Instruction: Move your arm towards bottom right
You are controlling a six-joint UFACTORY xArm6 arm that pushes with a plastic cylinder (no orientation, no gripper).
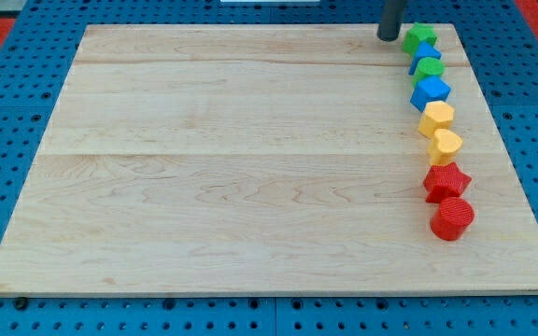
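Tip status: my tip (387, 37) sits at the upper right of the frame, on the wooden board (250, 168) near its top edge, just left of the green block (419, 37) at the head of the column. Cannot tell whether it touches that block or stands a hair apart. Tool is a bare dark rod, grasping nothing; no jaws to open or close.

Blocks: eight, in one slightly bent column down the right side of the board, each touching or nearly touching the next. Top to bottom:
- green block, shape unclear
- blue block (425, 56), partly tucked between its green neighbours
- second green block (429, 70)
- blue cube-like block (431, 91)
- yellow hexagonal block (436, 119)
- second yellow block (445, 146)
- red star-like block (446, 181)
- red cylinder (452, 217), lowest, at mid-right of the frame

Lower right of the board lies below the red cylinder, well apart from my tip. Board rests on a blue perforated table (7, 140).
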